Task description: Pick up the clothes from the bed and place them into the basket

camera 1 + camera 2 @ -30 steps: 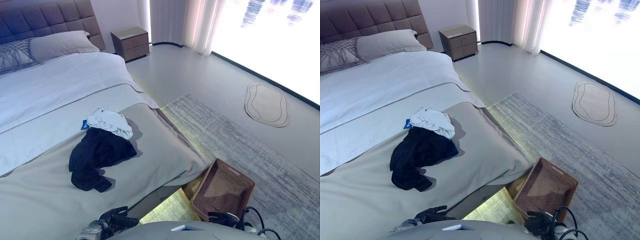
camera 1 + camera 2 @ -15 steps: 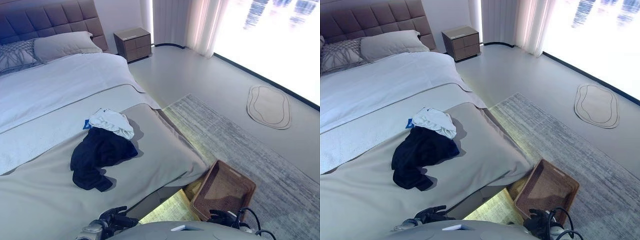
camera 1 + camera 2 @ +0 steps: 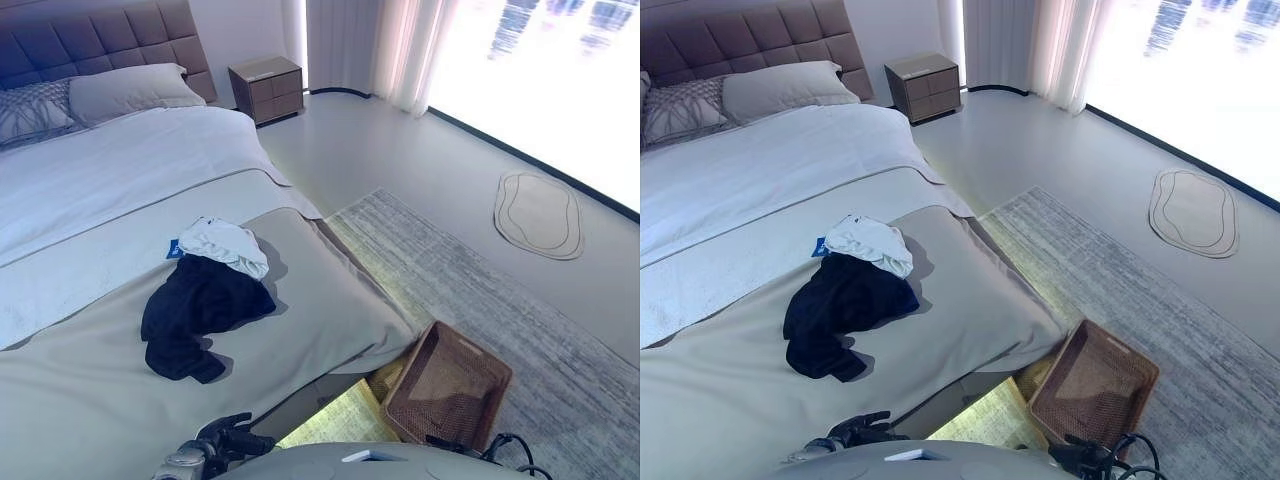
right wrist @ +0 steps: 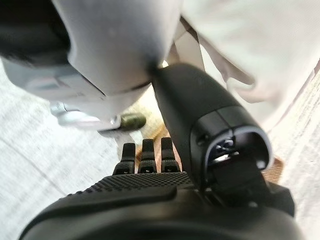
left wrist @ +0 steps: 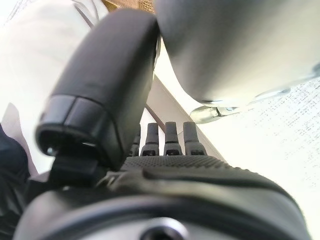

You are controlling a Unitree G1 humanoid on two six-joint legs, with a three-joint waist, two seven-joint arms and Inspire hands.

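The bed [image 3: 120,190] fills the view from seven o'clock round to eleven, a grey cover spread over its near end and white bedding beyond. A pale grey rug [image 3: 500,290] runs over the floor from the centre toward four o'clock. Two pillows [image 3: 125,90] lie against the tufted headboard [image 3: 90,40] at eleven o'clock, and a bedside cabinet [image 3: 265,88] stands just past the bed's far corner at twelve. A small oval mat [image 3: 538,212] lies at three o'clock, well apart from the rug. The woven basket [image 3: 447,385] sits tilted on the floor at five o'clock, beside the bed's near corner, with nothing visible inside. The clothes are on the grey cover, left of centre: a dark garment [image 3: 195,315] crumpled, with a white garment [image 3: 225,245] touching its far edge. The left hand [image 3: 232,440] shows low at six o'clock, fingers [image 5: 172,140] straight and holding nothing. The right hand [image 4: 145,187] hangs with fingers [image 4: 146,155] extended, likewise unladen.
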